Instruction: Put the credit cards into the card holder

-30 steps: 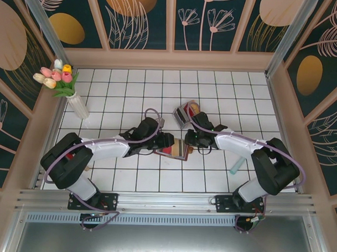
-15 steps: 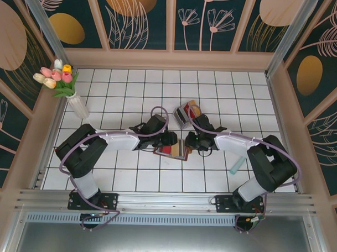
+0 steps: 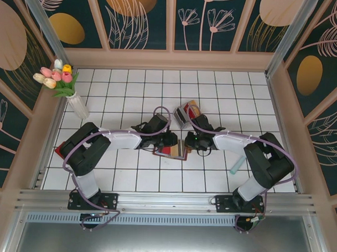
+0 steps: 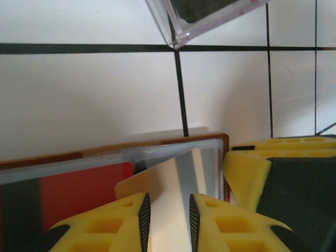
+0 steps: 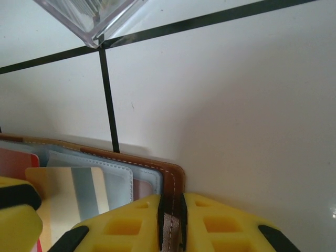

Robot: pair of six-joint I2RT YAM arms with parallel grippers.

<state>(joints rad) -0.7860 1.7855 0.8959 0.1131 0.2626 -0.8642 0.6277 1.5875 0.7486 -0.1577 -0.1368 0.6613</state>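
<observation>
The brown card holder (image 3: 171,151) lies open on the white tiles between both grippers. My right gripper (image 5: 171,215) is shut on its stitched right edge (image 5: 167,176). My left gripper (image 4: 169,210) hovers over a tan credit card (image 4: 168,178) that sits partly in the holder's clear sleeve. Its jaws stand a narrow gap apart, and the card is wider than that gap and passes under the left finger. A red card (image 4: 79,191) fills the sleeve beside it. From above, the left gripper (image 3: 169,141) and the right gripper (image 3: 191,142) face each other across the holder.
A clear tray (image 3: 185,112) holding more cards stands just beyond the holder, and its corner (image 4: 178,34) shows close ahead. A vase of tulips (image 3: 75,103) stands at the far left. A pale teal object (image 3: 237,164) lies in the bend of the right arm.
The left arm has lowered its gripper over the holder, and its jaws have narrowed. The right gripper has tightened and barely moved.
</observation>
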